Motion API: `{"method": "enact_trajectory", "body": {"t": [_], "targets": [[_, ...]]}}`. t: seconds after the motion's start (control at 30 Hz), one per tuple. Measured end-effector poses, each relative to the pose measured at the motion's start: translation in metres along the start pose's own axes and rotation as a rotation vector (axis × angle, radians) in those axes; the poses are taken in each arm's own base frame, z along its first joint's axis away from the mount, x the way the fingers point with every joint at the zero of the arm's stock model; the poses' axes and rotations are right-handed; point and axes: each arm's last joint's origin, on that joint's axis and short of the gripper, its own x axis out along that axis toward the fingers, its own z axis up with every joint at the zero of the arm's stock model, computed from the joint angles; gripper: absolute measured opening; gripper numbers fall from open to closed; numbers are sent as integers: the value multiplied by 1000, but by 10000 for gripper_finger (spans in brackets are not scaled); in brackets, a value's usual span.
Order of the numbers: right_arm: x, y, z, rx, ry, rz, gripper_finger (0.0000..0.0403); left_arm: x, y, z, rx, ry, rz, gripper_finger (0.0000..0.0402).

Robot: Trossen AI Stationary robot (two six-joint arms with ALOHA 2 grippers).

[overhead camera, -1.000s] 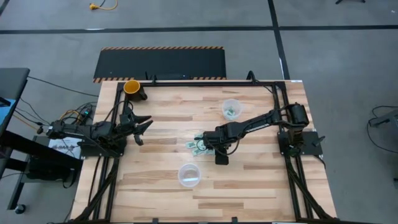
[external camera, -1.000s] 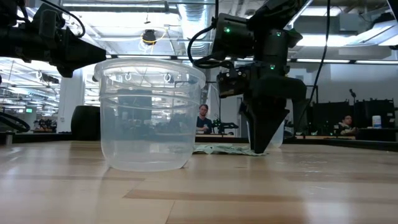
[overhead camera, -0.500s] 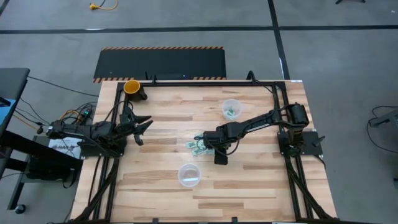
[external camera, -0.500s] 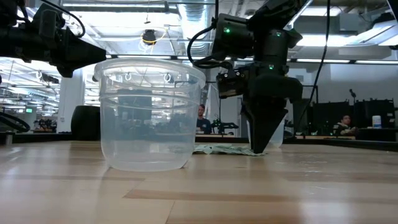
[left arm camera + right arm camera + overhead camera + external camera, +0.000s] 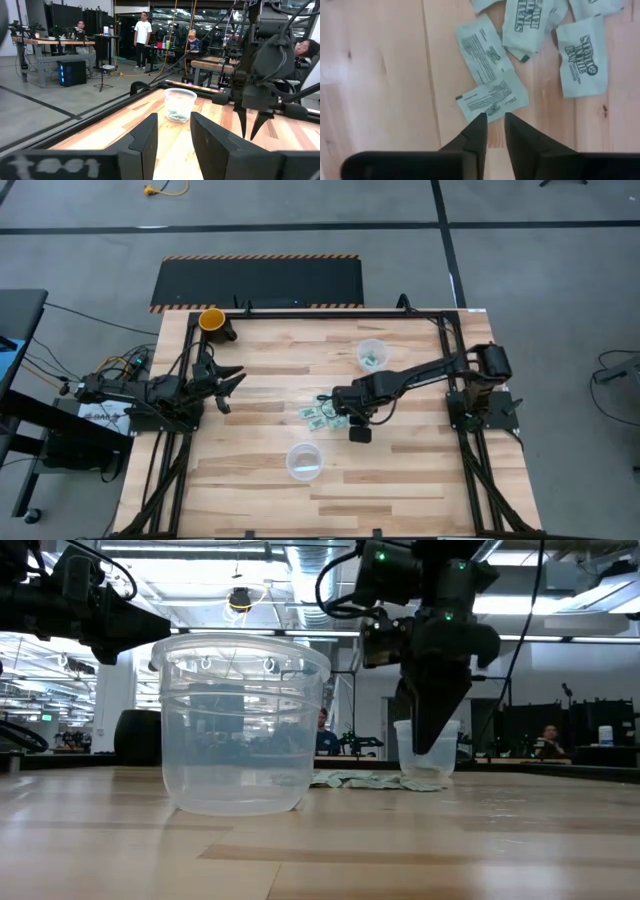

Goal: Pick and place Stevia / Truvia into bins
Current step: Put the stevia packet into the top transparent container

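Several green-and-white Stevia packets lie flat and loose at the table's middle; the right wrist view shows them from above. One clear bin stands toward the far right with packets inside. The other clear bin stands toward the near edge, with nothing seen in it. My right gripper points down above the near edge of the packets, clear of the table; a narrow gap shows between its fingertips, with nothing in it. My left gripper waits open at the left edge.
An orange-yellow cup stands at the far left corner. Dark frame rails run along the table's edges. Bare wood lies between the packets and the near bin. People and benches show in the room beyond the table.
My right gripper has risen from the tabletop beside the packets and now hangs clear above them, still pointing down. The packets lie where they were.
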Motion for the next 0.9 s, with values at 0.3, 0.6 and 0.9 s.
{"method": "enact_trajectory", "body": {"t": [0.3,0.6,0.9], "targets": [[1,3,1,-12,-8,5,38,0,0,0,0,-1,0,104],[1,6,5,-30,-51,12,106,0,0,0,0,-1,0,104],[1,6,6,-29,-55,12,175,0,0,0,0,0,0,104]]}}
